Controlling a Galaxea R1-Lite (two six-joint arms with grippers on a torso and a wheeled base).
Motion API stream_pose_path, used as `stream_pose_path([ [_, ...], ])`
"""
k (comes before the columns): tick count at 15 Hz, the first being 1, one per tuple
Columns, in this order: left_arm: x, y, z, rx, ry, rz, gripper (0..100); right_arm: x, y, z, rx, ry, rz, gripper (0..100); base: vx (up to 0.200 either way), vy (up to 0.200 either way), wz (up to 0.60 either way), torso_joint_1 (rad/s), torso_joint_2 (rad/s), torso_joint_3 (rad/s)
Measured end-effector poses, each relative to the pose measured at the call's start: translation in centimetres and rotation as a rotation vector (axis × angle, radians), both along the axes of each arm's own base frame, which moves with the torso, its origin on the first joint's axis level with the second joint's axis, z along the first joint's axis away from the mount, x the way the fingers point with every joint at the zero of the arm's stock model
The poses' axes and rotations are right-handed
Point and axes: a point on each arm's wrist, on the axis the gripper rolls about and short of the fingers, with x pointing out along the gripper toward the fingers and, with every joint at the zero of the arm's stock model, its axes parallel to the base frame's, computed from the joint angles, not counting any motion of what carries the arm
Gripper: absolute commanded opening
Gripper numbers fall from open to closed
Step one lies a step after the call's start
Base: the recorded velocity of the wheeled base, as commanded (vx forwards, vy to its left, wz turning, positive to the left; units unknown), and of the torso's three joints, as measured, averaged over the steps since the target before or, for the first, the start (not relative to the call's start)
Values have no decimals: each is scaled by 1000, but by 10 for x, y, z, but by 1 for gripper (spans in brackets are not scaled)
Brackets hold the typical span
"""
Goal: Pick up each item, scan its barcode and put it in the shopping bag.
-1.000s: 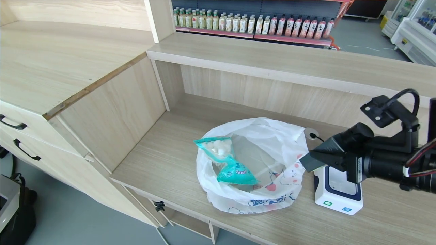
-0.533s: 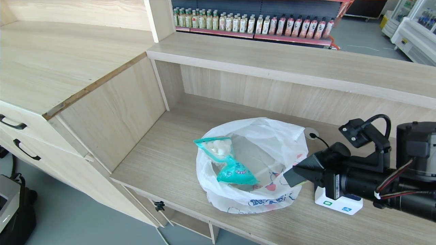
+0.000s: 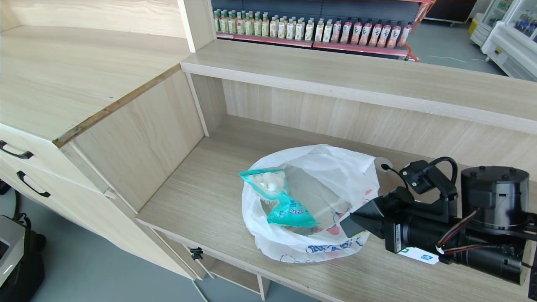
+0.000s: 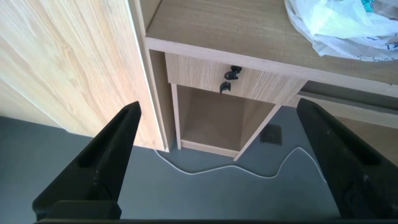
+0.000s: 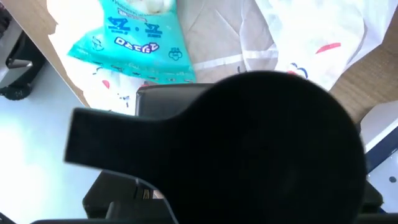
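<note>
A white shopping bag (image 3: 319, 167) lies open on the wooden counter (image 3: 209, 197). A teal snack packet (image 3: 285, 209) rests inside it, against the rim nearest the cabinet wall. My right gripper (image 3: 354, 224) hovers low at the bag's opposite rim, its tip pointing into the opening. The white and blue scanner (image 3: 419, 254) is mostly hidden behind that arm. The right wrist view looks down on the teal packet (image 5: 134, 43) and the bag (image 5: 298, 37), with a dark mass blocking much of the picture. My left gripper (image 4: 211, 168) hangs open in front of the counter, nothing between its fingers.
A tall cabinet side wall (image 3: 142, 138) bounds the counter on the left. An upper ledge (image 3: 335, 75) overhangs the back. A cable grommet (image 3: 382, 164) sits behind the bag. Under the counter there is an open compartment (image 4: 211, 118) and a small key (image 4: 231, 73).
My right arm has come down and leftward, from above the scanner to the bag's rim, and now covers most of the scanner. The bag and packet have not moved.
</note>
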Motion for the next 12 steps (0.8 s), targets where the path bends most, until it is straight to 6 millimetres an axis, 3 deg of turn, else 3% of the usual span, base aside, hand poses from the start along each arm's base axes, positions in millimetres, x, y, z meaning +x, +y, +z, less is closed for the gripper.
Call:
stream_pose_path([
  [12, 0, 0, 0, 0, 0, 0, 100, 27, 23, -15, 89, -109, 18, 0, 0, 0, 0, 0, 0, 0],
])
